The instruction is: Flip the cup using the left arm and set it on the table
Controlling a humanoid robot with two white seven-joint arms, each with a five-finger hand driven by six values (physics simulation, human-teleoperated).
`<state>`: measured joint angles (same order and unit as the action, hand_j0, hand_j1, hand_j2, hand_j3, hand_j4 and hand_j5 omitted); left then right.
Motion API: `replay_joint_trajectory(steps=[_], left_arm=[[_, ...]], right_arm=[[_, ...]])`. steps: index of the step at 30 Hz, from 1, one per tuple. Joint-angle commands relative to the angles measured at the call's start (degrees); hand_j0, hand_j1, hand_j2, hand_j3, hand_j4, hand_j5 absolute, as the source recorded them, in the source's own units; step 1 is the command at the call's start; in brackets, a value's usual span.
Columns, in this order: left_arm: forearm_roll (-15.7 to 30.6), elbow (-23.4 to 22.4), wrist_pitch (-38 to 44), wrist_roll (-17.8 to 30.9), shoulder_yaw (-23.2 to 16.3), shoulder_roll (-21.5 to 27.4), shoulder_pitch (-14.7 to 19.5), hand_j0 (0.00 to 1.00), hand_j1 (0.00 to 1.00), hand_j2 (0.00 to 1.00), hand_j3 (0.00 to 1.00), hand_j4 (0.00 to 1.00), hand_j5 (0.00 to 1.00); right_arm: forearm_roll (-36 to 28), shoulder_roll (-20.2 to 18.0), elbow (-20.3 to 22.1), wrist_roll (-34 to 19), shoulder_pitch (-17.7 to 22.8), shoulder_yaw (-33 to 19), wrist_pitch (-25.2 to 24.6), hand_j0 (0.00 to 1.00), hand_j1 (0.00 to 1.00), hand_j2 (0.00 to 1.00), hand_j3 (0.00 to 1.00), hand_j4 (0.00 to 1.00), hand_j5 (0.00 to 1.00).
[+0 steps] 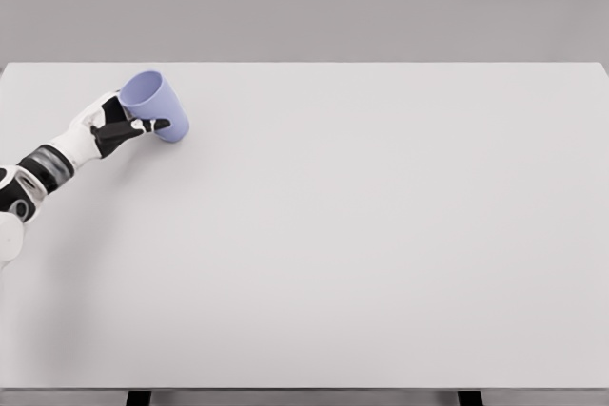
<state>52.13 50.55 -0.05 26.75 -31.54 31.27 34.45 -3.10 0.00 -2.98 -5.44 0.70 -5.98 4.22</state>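
The near edge of the plain white rectangular bench (362, 263) runs along the bottom of the head view, with two dark leg tops showing just below it. The near half of the surface carries nothing visible.

The white left arm enters at the lower left, past the left edge of the bench, and reaches diagonally toward the far left corner. Its black-and-white five-finger left hand (116, 126) is closed around the small lilac plastic cup (157, 105). Dark fingers (152, 125) wrap across the cup wall on the near side; the contact on the far side is hidden by the cup itself.

The cup sits near the far left corner, close to the far edge. It is tilted: the open mouth faces up and to the left, and the closed base points down and to the right. A faint shadow lies on the bench beside the base. Whether the base touches the surface or hangs just above it cannot be determined.

Task status, as judged from this view:
1. Grasp: established.
2. Flip: partly done. The cup is neither upright nor inverted.
3. Placement: not done. The cup has yet to stand on the bench on its own.
4. Release: not done.

The right arm is not visible.
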Motion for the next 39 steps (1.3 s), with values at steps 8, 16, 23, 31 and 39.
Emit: replay_joint_trajectory(steps=[8, 16, 23, 31, 39], left_arm=[[0.43, 2.88, 5.15, -0.04, -0.36, 2.56, 0.18, 0.65, 0.65, 0.65, 0.65, 0.65, 0.65], [0.16, 2.88, 6.82, 0.05, -1.59, 3.27, 0.62, 0.66, 0.66, 0.66, 0.66, 0.66, 0.66], [-0.19, 4.38, 6.46, -0.30, -3.35, 4.23, 1.05, 0.66, 0.66, 0.66, 0.66, 0.66, 0.66], [-4.14, 4.64, 6.73, -0.30, -3.35, 4.32, 2.64, 0.66, 0.66, 0.66, 0.66, 0.66, 0.66], [-8.80, 4.99, 6.29, -0.39, -3.35, 4.32, 2.90, 0.66, 0.66, 0.66, 0.66, 0.66, 0.66]], right_arm=[[0.02, 0.00, 0.00, -0.01, 0.00, 0.00, 0.00, 1.00, 1.00, 1.00, 1.00, 1.00, 1.00], [0.02, 0.00, 0.00, -0.01, 0.00, 0.00, 0.00, 1.00, 1.00, 1.00, 1.00, 1.00, 1.00], [0.02, 0.00, 0.00, -0.01, 0.00, 0.00, 0.00, 1.00, 1.00, 1.00, 1.00, 1.00, 1.00], [0.02, 0.00, 0.00, -0.01, 0.00, 0.00, 0.00, 1.00, 1.00, 1.00, 1.00, 1.00, 1.00], [0.02, 0.00, 0.00, -0.01, 0.00, 0.00, 0.00, 1.00, 1.00, 1.00, 1.00, 1.00, 1.00]])
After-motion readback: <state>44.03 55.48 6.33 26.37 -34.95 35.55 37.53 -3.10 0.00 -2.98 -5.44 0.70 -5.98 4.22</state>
